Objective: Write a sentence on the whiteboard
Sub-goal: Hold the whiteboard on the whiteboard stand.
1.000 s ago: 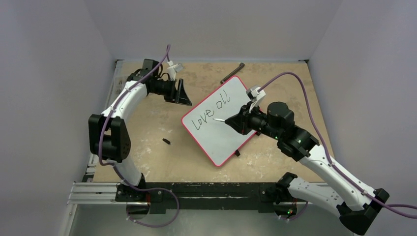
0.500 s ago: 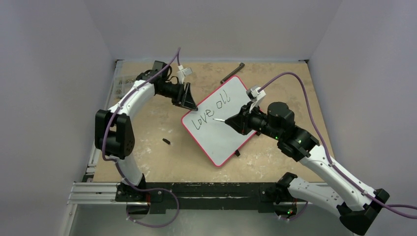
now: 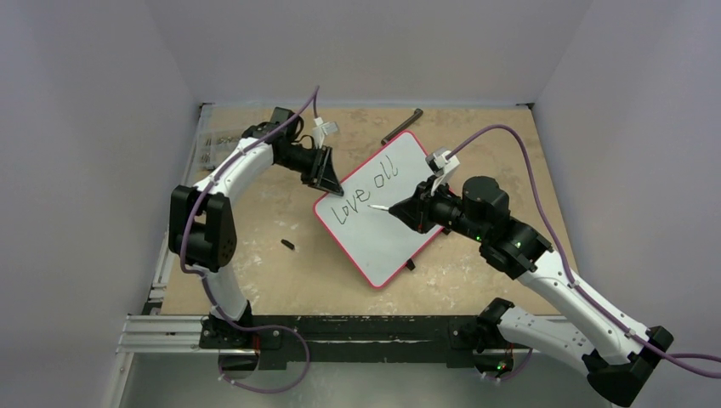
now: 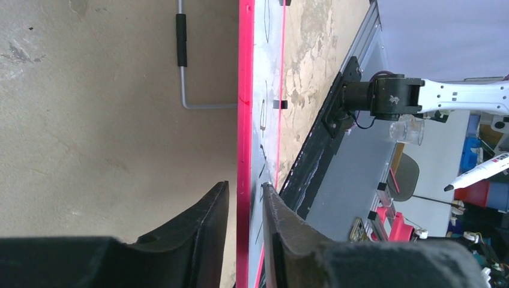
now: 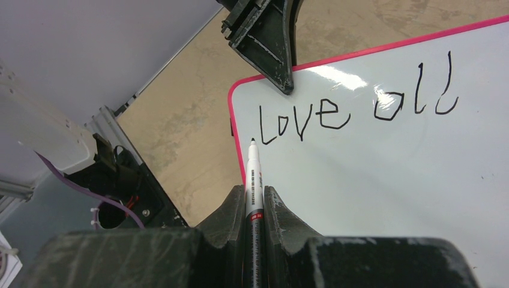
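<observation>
The whiteboard (image 3: 387, 242) lies tilted at the table's middle, white with a red-pink rim. Of the sentence, only "Love all" (image 3: 366, 192) shows, in one slanted line near its top edge, also in the right wrist view (image 5: 354, 111). My right gripper (image 3: 410, 210) is shut on a white marker (image 5: 252, 174), whose black tip hangs just under the "e". My left gripper (image 3: 330, 178) is at the board's upper-left corner. In the left wrist view its jaws (image 4: 245, 191) straddle the red rim (image 4: 245, 108), slightly apart with a thin gap. One fingertip (image 5: 282, 78) lies over the corner.
A small black cap (image 3: 287, 245) lies on the table left of the board. A bent metal rod with a black grip (image 3: 401, 126) lies behind the board, and also shows in the left wrist view (image 4: 181, 42). A black clip (image 3: 410, 264) sticks out at the board's lower right edge.
My left arm has swung right and forward, bringing its gripper from beside the board onto the board's upper-left corner. The right gripper, marker and board have stayed put.
</observation>
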